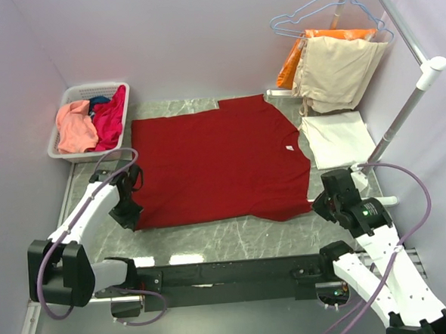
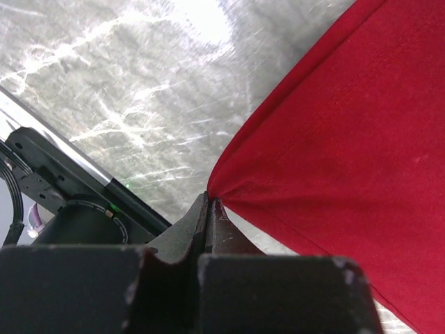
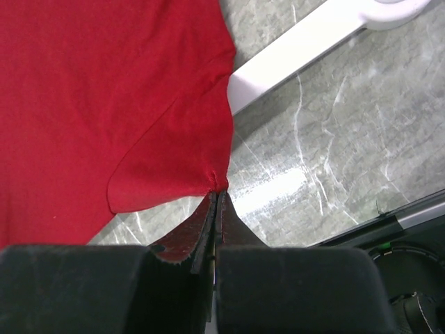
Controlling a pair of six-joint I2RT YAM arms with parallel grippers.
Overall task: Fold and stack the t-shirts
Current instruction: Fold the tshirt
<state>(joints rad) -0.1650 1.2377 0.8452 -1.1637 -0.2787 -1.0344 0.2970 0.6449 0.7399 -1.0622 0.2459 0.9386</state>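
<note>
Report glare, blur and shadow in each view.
Top external: even soft light, two bright reflections on the table near its front edge. Left wrist: blown-out glare on the table; left gripper dark and soft, dark red t-shirt sharp. Right wrist: glare patch beside the right gripper, also dark.

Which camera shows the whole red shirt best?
The top view: the red shirt lies spread flat there, nearly all in sight. The left wrist view shows only the corner the left hand pinches; the right wrist view, only the right hand's corner.
</note>
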